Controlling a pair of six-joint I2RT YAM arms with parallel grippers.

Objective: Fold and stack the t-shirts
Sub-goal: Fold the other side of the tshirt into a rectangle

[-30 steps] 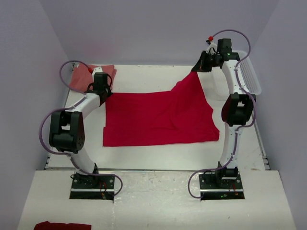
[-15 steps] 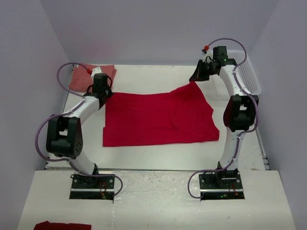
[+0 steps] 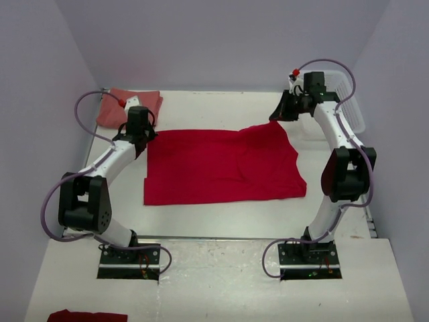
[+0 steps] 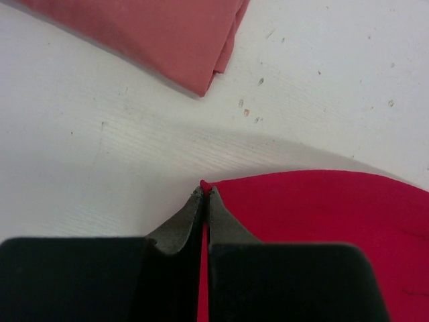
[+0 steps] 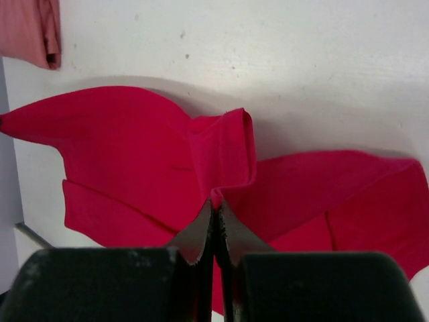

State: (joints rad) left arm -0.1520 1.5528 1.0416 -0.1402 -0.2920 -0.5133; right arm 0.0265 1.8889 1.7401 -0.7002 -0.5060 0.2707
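With your left claw [image 4: 203, 190] and right claw [image 5: 216, 204] pinched shut on corners of the bright red t-shirt [image 3: 221, 168], you're holding those corners raised above the desk [image 3: 221, 215] beside the salmon t-shirt [image 3: 131, 105], ready to fold.

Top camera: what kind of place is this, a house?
Likely a robot lab booth, not a house: plain walls box in a white table, a left arm and right arm are bolted at its edge, and the left tool and right tool pinch a red t-shirt.
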